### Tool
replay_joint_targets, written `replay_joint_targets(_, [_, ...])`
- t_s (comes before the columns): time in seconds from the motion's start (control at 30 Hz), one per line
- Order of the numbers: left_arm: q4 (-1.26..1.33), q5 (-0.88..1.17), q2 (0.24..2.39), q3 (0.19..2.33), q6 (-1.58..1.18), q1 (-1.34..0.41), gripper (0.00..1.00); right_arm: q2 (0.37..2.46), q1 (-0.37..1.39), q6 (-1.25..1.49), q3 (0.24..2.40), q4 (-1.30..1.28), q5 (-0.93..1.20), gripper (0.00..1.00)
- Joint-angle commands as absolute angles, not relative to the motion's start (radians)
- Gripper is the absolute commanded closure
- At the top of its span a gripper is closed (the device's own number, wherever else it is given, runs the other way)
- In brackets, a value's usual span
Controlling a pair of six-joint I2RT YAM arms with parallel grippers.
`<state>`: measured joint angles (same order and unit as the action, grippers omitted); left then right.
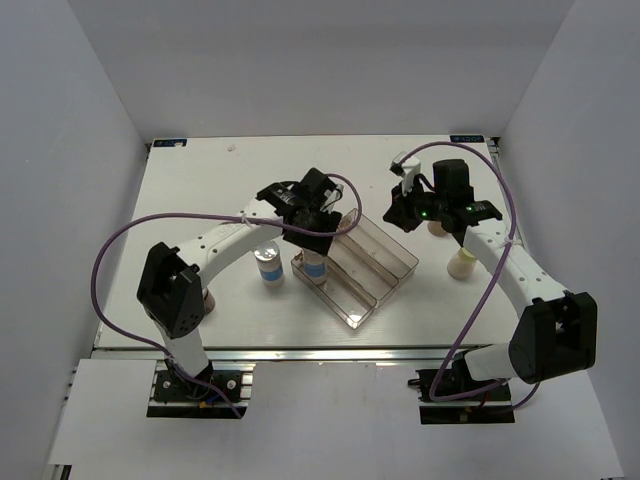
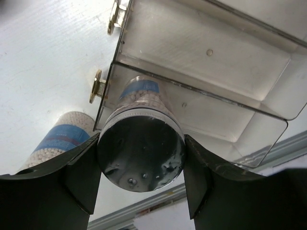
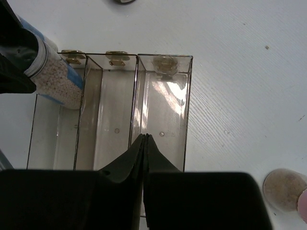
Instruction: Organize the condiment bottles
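Little of the sorting looks done. Nearest the arm bases in the top view, a brownish jar [image 1: 207, 298] peeks from behind the left arm's elbow, and a cream jar [image 1: 461, 265] stands on the desk [image 1: 200, 190] to the right of the clear tray [image 1: 385, 265]. A second blue-labelled jar [image 1: 268, 265] waits just left of the tray. Further in, the left claw [image 2: 141, 170] grips a silver-capped jar [image 2: 141, 143] by its lid and holds it in the tray's end compartment. Whether its base touches the floor I cannot tell. The other two compartments are bare, so I judge this to be the first jar going in, with the rest left to do. Beyond the tray, the right claw [image 3: 144, 143] hangs over it with fingers pressed together on nothing, and a pink-capped jar [image 1: 437, 228] stands near it. I find five jars at most. Only the top view gives the whole spread. Both wrist views show the grip on the lid, and the left one shows the jar's lower part through the tray wall. The right wrist view alone shows that the right claw is closed and that the held jar leans rather than standing straight.
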<state>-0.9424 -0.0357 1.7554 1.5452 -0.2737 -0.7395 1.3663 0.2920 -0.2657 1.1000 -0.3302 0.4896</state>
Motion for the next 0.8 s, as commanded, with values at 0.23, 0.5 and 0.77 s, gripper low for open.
replay_joint_targets(0.23, [-0.905,-0.064,1.721,1.617,-0.278,-0.756,0.05,1.336,0.291,-0.348,1.100,-0.330,0.540,0.17])
replay_joint_targets(0.5, [-0.963,-0.084,1.620,1.767,-0.327,-0.758,0.02,1.298,0.291,-0.529,1.083,-0.368,0.834,0.18])
replay_joint_targets(0.77, [-0.991,-0.313,1.344,1.683,-0.530,-0.687,0.64,1.310,0.394,-0.477,1.068,-0.147,0.869,0.61])
